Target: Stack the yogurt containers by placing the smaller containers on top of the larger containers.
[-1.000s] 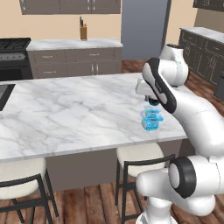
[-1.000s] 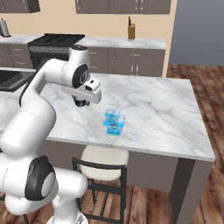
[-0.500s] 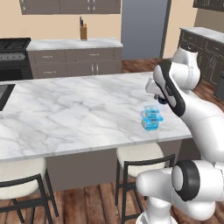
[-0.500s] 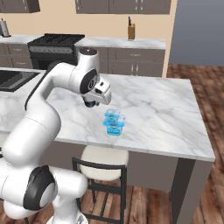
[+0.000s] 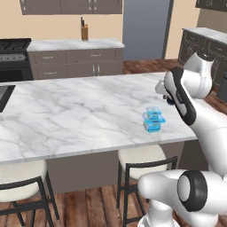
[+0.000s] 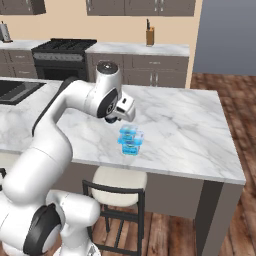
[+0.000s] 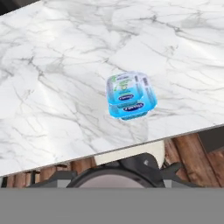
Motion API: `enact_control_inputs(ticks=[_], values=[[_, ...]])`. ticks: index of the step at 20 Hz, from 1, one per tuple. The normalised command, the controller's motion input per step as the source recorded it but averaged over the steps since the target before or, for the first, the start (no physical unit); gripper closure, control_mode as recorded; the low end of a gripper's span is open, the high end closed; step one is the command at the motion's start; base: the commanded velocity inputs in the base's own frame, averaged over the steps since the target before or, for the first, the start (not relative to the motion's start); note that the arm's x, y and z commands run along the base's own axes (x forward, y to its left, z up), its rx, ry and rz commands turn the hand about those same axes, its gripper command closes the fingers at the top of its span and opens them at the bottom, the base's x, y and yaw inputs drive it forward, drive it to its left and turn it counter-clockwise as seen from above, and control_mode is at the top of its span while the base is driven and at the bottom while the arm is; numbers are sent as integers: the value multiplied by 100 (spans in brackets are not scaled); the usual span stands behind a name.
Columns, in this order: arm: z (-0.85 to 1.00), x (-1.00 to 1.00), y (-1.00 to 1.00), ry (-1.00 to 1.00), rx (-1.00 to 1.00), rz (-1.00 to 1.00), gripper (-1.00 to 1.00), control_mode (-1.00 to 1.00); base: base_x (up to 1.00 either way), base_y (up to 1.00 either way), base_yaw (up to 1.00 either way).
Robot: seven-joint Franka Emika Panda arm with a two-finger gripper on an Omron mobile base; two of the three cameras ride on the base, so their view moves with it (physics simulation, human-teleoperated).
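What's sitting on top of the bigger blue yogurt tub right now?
A smaller blue container sits stacked on the larger tub, on the marble counter. Its lid covers the contents, and the tub's top beneath it is hidden.

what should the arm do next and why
Probably just back away and touch nothing: the smaller container already sits on the larger tub, upright on the counter, and the gripper hangs apart from the stack.

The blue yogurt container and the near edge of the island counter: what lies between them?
Nothing. In the hand view, bare white marble counter runs from the blue yogurt container to the edge.
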Motion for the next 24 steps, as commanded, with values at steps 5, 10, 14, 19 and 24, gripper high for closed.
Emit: enact_control_inputs(ticks=[5, 10, 14, 19, 24], values=[[0, 0, -15, -5, 0, -3, 100, -100, 0, 0, 0], [1, 1, -10, 0, 0, -2, 100, -100, 0, 0, 0], [3, 6, -1, 4, 0, 0, 100, -100, 0, 0, 0], [0, 11, 0, 4, 0, 0, 100, -100, 0, 0, 0], [0, 10, 0, 8, 0, 0, 100, -100, 0, 0, 0]])
